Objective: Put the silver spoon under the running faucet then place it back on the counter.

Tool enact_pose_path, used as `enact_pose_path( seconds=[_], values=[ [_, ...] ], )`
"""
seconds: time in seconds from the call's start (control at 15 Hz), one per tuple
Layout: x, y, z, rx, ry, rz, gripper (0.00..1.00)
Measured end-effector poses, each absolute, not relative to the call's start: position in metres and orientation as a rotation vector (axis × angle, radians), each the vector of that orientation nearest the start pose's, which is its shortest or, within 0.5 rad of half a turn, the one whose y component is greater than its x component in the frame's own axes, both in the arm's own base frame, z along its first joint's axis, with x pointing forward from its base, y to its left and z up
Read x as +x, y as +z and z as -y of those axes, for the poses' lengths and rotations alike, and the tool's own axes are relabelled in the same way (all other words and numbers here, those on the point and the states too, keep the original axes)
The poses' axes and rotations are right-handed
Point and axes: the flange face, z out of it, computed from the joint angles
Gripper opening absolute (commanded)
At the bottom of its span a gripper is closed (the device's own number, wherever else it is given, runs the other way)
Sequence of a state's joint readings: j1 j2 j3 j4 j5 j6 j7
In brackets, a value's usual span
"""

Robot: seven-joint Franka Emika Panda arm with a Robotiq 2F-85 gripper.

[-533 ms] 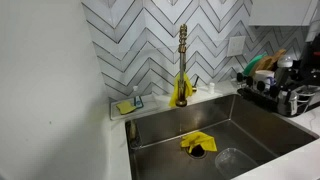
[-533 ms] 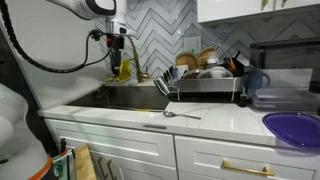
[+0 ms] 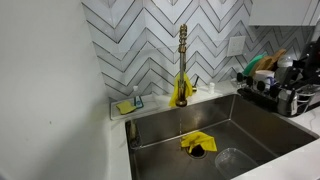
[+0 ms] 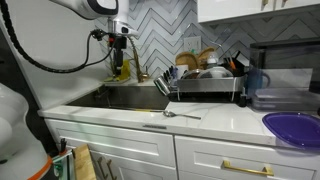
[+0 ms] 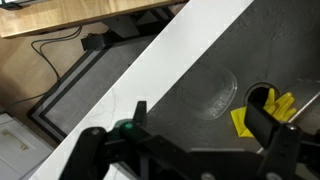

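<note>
gripper (image 5: 180, 140) hung over the sink edge in the wrist view, jaws apart, nothing between them. silver spoon (image 4: 183, 115) lay flat on the counter (image 4: 225, 122), lower centre of an exterior view, well apart from the arm. faucet (image 3: 182, 62) stood behind the steel basin (image 3: 255, 125), upper centre; couldn't tell if water ran. yellow glove (image 3: 197, 143) lay at the drain. Progress, as I judged it: nothing done. Left: grab spoon, hold it under faucet, set it back on counter.
</note>
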State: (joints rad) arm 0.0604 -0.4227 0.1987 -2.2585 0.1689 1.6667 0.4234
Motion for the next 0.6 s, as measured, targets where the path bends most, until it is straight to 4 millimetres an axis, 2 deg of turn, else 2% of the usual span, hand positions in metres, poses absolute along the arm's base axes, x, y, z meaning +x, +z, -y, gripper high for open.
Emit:
enact_pose_path(
  seconds=[0.13, 0.33, 0.47, 0.6],
  values=[
    [0.401, 0.510, -0.098, -3.081, 0.253, -0.450, 1.00],
    [0.423, 0.511, -0.043, -3.126, 0.066, -0.619, 1.00],
    [0.434, 0.505, -0.011, -3.143, -0.050, -0.723, 1.00],
    [0.442, 0.493, 0.012, -3.124, -0.102, -0.788, 1.00]
  ],
)
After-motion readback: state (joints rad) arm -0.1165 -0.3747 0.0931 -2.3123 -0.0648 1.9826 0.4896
